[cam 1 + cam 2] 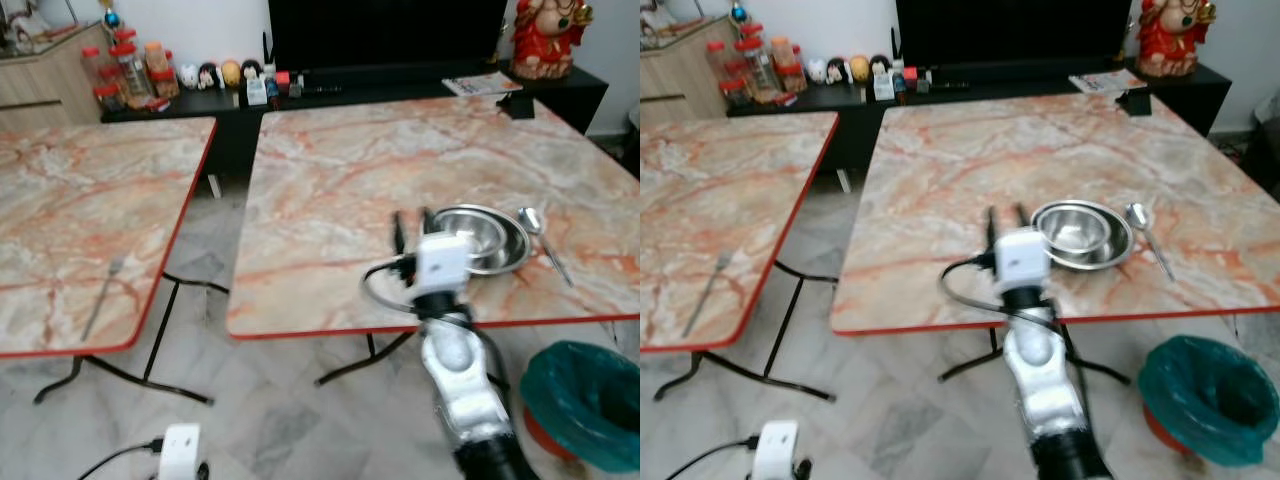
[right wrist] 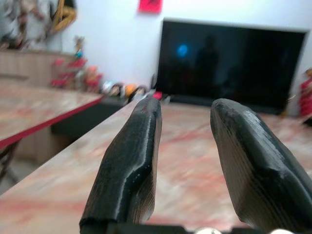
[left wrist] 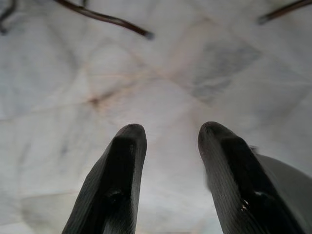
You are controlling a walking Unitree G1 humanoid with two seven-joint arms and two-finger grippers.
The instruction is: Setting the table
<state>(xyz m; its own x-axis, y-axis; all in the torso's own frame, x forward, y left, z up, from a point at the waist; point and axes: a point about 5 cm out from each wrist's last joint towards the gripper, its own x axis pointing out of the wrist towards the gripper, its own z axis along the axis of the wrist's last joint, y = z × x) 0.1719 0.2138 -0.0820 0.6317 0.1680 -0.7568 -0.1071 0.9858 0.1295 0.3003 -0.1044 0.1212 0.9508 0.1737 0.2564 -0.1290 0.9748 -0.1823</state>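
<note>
Over the right table (image 1: 330,180), right gripper (image 1: 412,230) beside the bowl (image 1: 480,238) and spoon (image 1: 545,243), jaws parted, empty.

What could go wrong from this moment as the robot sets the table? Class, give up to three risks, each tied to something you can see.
1. The right claw hovers open beside the steel bowl on its plate; a sideways swing might knock them.
2. The spoon lies close to the plate, so a nudge could send it toward the table's near edge.
3. The fork lies on the other table, across a gap, so fetching it means walking.
</note>
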